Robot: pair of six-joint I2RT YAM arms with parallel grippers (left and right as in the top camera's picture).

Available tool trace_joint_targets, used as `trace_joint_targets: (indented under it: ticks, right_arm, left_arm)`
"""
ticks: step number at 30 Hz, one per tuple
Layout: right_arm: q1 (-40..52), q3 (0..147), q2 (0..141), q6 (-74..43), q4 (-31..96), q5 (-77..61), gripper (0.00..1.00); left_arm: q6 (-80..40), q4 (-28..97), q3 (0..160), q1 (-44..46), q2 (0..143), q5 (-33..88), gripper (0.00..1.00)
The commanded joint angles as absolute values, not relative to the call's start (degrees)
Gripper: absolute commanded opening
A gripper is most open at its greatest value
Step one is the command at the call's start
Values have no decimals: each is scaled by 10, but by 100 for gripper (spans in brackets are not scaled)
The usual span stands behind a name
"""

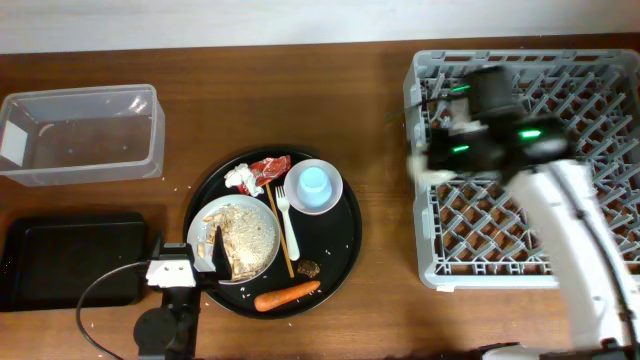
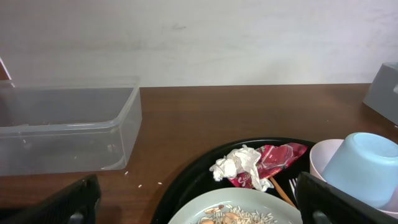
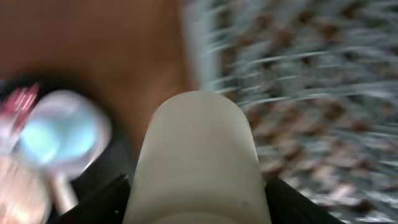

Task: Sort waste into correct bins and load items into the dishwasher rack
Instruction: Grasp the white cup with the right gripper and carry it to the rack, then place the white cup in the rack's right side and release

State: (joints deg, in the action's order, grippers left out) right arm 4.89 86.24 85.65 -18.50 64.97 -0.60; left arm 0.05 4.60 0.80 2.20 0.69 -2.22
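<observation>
My right gripper is shut on the white cup and holds it over the left edge of the grey dishwasher rack; the view is blurred. My left gripper is open high above the left side of the white plate, which holds beige crumbs. The round black tray also holds the red wrapper, white paper, a bowl with the pale blue cup, fork, wooden stick, brown lump and carrot.
The clear tub stands at the back left and shows in the left wrist view. The shallow black tray lies at the front left beside my left arm. A cable loops near the front edge.
</observation>
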Motion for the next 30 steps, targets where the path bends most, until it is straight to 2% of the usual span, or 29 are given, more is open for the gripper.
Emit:
trace_joint_targets:
  ticks: [1, 5, 7, 14, 15, 19, 24, 27, 28, 29, 30]
  right_arm:
    - [-90, 875, 844, -163, 636, -6, 66]
    - [-267, 875, 866, -185, 580, -8, 66]
    - [-319, 875, 896, -185, 567, -8, 66]
    - [-395, 875, 989, -182, 568, 7, 70]
    - [-395, 875, 990, -182, 567, 7, 71]
    - [-394, 875, 990, -182, 568, 6, 93]
    - [-369, 945, 964, -168, 622, -124, 95]
    - [-276, 985, 913, -103, 648, -298, 96]
    - [-235, 985, 900, -98, 648, -319, 96]
    - [-151, 985, 893, -92, 646, -317, 98]
    - [-119, 985, 893, -83, 645, -317, 98]
  left_arm:
    - [9, 46, 5, 25, 4, -26, 99]
    - [9, 46, 5, 25, 4, -26, 99]
    - [9, 46, 5, 25, 4, -26, 99]
    - [9, 46, 5, 25, 4, -26, 99]
    - [9, 46, 5, 25, 4, -26, 99]
    - [9, 46, 5, 25, 4, -26, 99]
    - [9, 46, 5, 25, 4, -26, 99]
    - [9, 46, 5, 25, 4, -26, 99]
    - [9, 46, 5, 25, 4, -26, 99]
    - [9, 46, 5, 25, 4, -26, 99]
    - [9, 46, 5, 25, 4, -26, 99]
